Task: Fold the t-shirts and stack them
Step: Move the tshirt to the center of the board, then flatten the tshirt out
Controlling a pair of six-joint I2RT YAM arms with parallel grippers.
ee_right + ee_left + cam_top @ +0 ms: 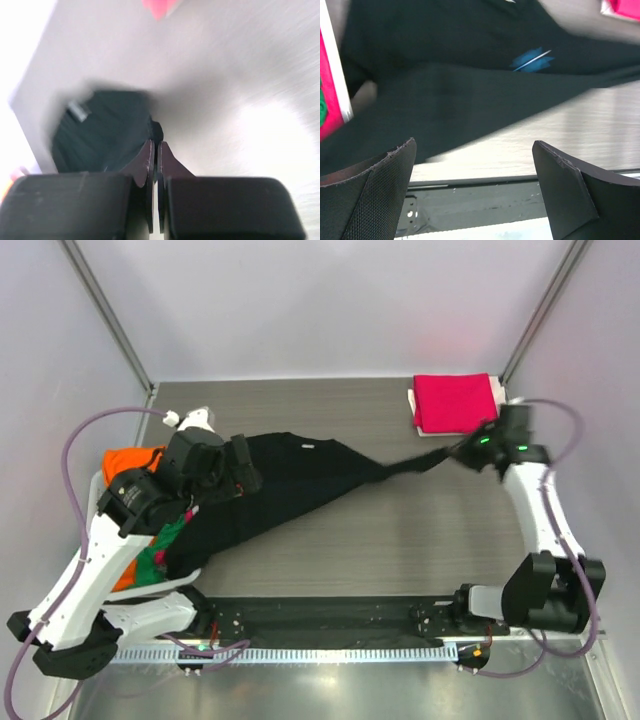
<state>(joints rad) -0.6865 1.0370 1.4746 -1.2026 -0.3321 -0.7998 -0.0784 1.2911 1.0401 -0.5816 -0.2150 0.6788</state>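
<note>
Top view: noting black t-shirt (290,490) mid-frame, drawn taut toward right gripper (464,452). Judging spreading step in hand. Noting folded crimson-pink shirt (455,402) upper right and orange shirt (130,462) far left.

Left wrist: seeing left gripper (475,150) gaping wide, gripping nothing, over black cloth. Judging next move as needing grip on near hem. Seeing basket (339,80) rim at left edge, holding pink and green cloth.

Right wrist: seeing jaws nearly touching, pinching black cloth.

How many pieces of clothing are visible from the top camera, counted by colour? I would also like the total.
black t-shirt, stretched out: 1
crimson-pink t-shirt, folded: 1
orange cloth, bunched: 1
green cloth, bunched: 1
pink cloth, in the basket: 1
Total: 5
A pale edge under the crimson-pink one may be another piece; I cannot tell.
</note>
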